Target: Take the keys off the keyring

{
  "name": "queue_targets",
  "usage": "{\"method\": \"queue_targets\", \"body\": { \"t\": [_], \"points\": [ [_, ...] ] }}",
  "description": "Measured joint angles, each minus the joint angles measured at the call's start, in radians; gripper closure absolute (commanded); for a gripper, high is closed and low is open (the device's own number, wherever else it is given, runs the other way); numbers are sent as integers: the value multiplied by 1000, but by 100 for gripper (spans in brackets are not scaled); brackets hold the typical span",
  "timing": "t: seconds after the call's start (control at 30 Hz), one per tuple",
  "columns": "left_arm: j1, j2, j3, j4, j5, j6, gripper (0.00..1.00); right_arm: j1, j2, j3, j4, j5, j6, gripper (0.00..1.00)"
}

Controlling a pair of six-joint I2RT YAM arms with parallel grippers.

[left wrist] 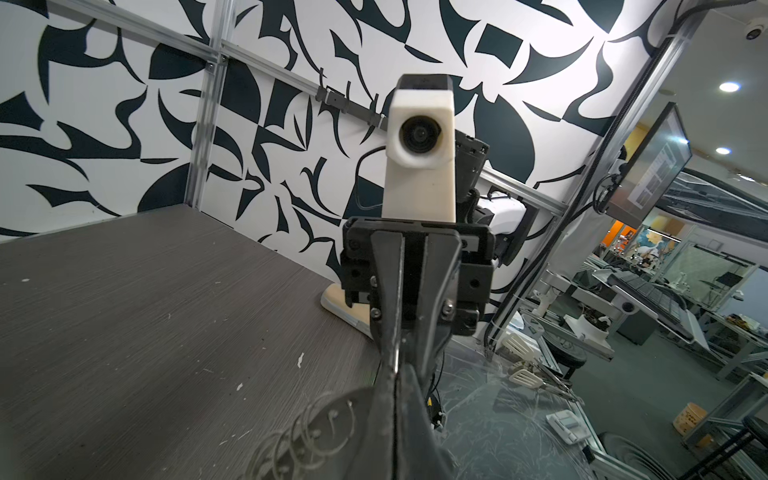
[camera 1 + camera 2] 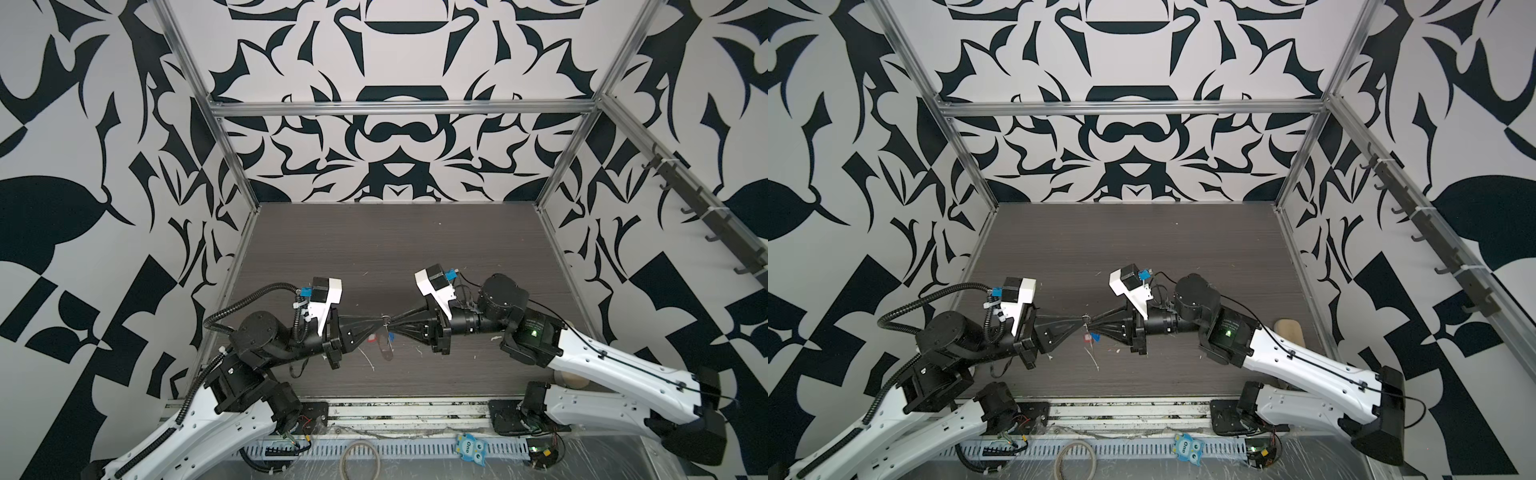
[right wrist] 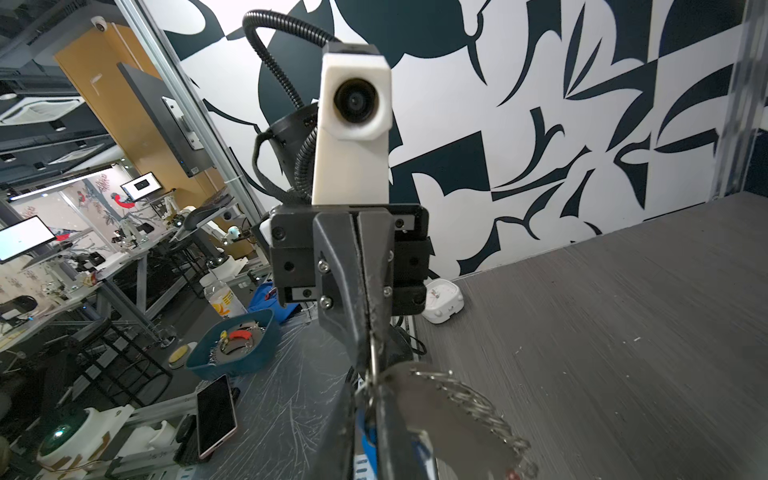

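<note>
Both grippers meet tip to tip above the table's middle. My left gripper (image 2: 380, 321) (image 1: 397, 372) is shut on the straight edge of the keyring (image 2: 386, 350) (image 1: 332, 419). Its grey plate hangs below the tips, with split rings (image 1: 307, 432) in a row. My right gripper (image 2: 393, 323) (image 3: 372, 359) is shut on a thin silver piece at the top of the key with the blue tag (image 2: 390, 333) (image 2: 1095, 336) (image 3: 370, 424). The blue tag shows between and under its fingers. The key with the red tag (image 2: 372, 340) (image 3: 513, 473) dangles from the plate (image 3: 449, 419).
White scraps (image 2: 365, 358) lie on the dark table under the grippers. A beige block (image 2: 1289, 328) sits at the table's right edge and a small white gadget (image 3: 442, 305) near its left. A tan cord loop (image 2: 360, 457) and a blue owl tag (image 2: 469, 448) lie in front.
</note>
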Motion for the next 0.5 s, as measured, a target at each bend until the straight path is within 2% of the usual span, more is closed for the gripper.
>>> {"method": "queue_targets", "body": {
  "t": [0.1, 0.2, 0.23, 0.3, 0.37, 0.5],
  "points": [
    [2, 5, 0, 0, -1, -1, 100, 0, 0, -1, -2, 5, 3, 100],
    [4, 8, 0, 0, -1, -4, 100, 0, 0, -1, -4, 8, 3, 100],
    [5, 10, 0, 0, -1, -6, 97, 0, -2, -1, -8, 13, 3, 100],
    [5, 13, 0, -4, -3, -13, 73, 0, -6, -1, -26, 23, 1, 100],
    [5, 16, 0, -14, -3, -15, 57, 0, -11, 5, -86, 39, -10, 100],
    [5, 14, 6, -77, -12, -23, 51, 0, -11, 41, -260, 61, -49, 100]
  ]
}}
